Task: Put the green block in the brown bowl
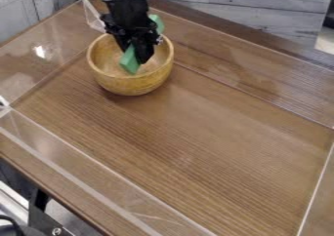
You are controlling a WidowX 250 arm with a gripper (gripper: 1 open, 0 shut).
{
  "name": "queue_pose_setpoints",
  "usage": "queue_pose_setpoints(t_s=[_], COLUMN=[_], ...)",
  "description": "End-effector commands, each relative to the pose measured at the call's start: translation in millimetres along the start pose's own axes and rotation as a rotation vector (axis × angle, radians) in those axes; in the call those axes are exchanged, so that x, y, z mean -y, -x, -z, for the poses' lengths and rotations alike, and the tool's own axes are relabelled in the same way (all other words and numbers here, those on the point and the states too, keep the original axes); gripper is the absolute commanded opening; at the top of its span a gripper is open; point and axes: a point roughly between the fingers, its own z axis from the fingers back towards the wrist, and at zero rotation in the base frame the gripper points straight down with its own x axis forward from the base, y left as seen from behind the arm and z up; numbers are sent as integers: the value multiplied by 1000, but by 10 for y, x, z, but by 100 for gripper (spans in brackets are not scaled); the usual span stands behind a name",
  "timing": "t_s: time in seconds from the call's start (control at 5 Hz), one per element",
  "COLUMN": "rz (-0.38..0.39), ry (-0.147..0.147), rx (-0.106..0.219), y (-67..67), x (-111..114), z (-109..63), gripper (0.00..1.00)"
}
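Observation:
The brown bowl (129,72) stands on the wooden table at the upper left of the camera view. My black gripper (129,45) reaches down over the bowl's opening, shut on the green block (132,57). The block hangs steeply tilted, its lower end inside the bowl and its upper end showing behind the fingers near the bowl's far rim. Whether the block's lower end touches the bowl's floor I cannot tell.
The wooden table (196,133) carries a clear raised border (78,167) along its front and sides. A pale plank-pattern wall (248,11) runs behind it. Dark equipment (20,216) sits below the front left corner.

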Motion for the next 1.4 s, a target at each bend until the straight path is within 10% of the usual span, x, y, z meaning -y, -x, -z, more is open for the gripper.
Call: queue_pose_setpoints(t_s=[0.0, 1.2], rz=[17, -14], ry=[-27, -3], rx=[57, 16], y=[-167, -197], x=[-22, -61], z=[-159, -131], gripper=[0, 0])
